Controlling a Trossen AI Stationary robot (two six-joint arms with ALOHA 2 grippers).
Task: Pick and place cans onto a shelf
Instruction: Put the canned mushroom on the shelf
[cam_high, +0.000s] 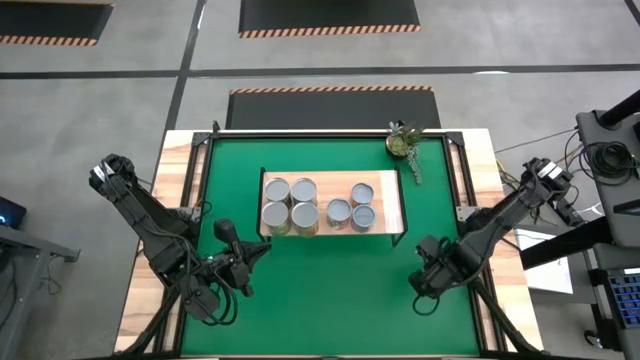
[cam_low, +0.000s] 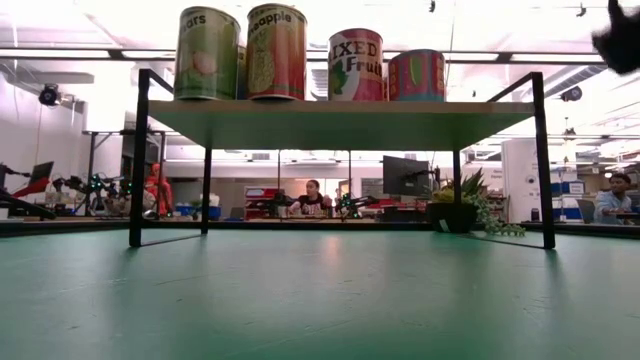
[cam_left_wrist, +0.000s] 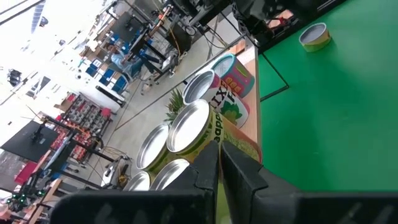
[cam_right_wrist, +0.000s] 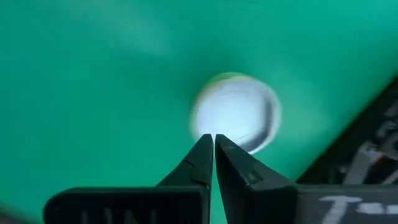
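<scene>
High view is showing you the green mat (cam_high: 330, 290) covering the bench (cam_high: 140, 290), with the shelf (cam_high: 392, 205) sitting at its middle and the cans (cam_high: 290, 205) standing on top. The left arm is raised by the shelf's front left corner, and the right arm is moving low above a can on the mat; the left end effector (cam_high: 262, 248) and right end effector (cam_high: 419, 287) are pressed together, pinching nothing.
</scene>
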